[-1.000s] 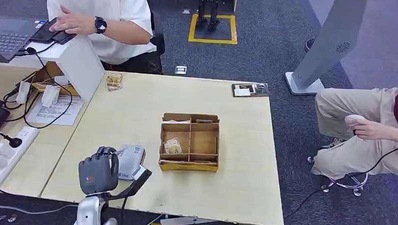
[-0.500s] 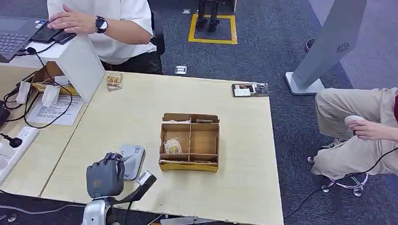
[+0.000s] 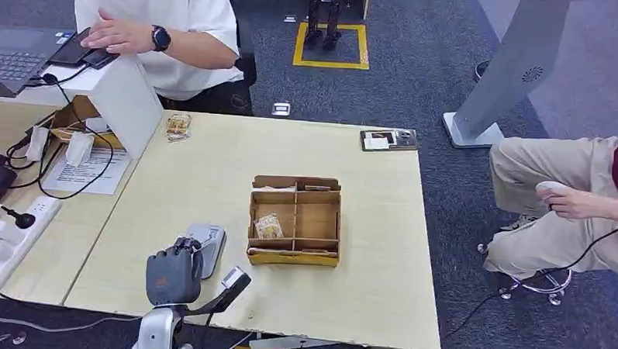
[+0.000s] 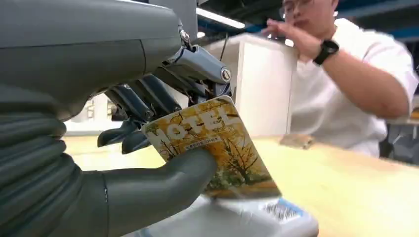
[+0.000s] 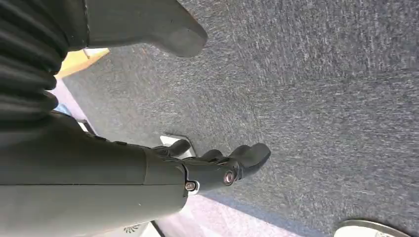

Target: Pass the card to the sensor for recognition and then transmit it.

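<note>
Yellow card [image 4: 217, 143]: pinched in my left fingers [image 4: 148, 96], over the sensor [image 3: 207, 245].
Right fingers [image 5: 227, 168]: loosely apart, empty.
Left: recognition, handover.

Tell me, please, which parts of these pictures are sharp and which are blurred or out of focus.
Left wrist view: the card held by the left hand is sharp, while the person behind is soft. Head view: evenly lit, the table crisp. Right wrist view: the carpet is slightly blurred beyond the right hand.
</note>
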Motion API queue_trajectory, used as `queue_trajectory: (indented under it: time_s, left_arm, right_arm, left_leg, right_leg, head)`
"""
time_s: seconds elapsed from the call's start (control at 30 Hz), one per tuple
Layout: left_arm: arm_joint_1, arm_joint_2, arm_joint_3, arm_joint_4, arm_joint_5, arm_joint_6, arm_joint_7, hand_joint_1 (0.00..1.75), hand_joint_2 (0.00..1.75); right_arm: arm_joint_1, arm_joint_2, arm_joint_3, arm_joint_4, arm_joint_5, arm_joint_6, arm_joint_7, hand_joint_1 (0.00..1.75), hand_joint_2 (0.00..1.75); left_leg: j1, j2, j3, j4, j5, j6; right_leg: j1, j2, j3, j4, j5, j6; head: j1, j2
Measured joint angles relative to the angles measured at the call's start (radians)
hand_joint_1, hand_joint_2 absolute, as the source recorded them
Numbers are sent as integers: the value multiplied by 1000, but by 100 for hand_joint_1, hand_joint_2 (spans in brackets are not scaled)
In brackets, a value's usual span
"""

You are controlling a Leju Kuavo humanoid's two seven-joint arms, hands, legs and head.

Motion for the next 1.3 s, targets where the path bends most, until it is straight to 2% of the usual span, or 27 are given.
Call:
queue_trajectory:
  time_s: [0.97, 1.13, 1.23, 1.3]
  left_arm:
    - [-41, -10, -5, 113, 35, 0, -35, 175, 175]
    - [-45, -12, -5, 115, 89, 0, -75, 175, 175]
    - [-28, -24, 1, 61, 187, 2, -158, 175, 175]
    - [-22, -35, 5, 33, 208, 2, -177, 175, 175]
  right_arm:
    - [3, 0, -14, 0, -5, 0, -13, 0, 175]
    - [4, 0, -15, 0, -5, 0, -13, 0, 175]
    - [5, 0, -15, 0, -7, 0, -13, 0, 175]
    - [5, 0, -15, 0, -7, 0, -13, 0, 175]
  left_leg:
    - [0, 0, 2, 0, 0, 0]
    - [0, 0, 3, 0, 0, 0]
    - [0, 0, 2, 0, 0, 0]
    - [0, 0, 2, 0, 0, 0]
  right_leg:
    - [0, 0, 2, 0, 0, 0]
    - [0, 0, 3, 0, 0, 0]
    - [0, 0, 3, 0, 0, 0]
    - [0, 0, 3, 0, 0, 0]
  head:
    - [0, 0]
    - [0, 0]
    - [0, 0]
    - [0, 0]
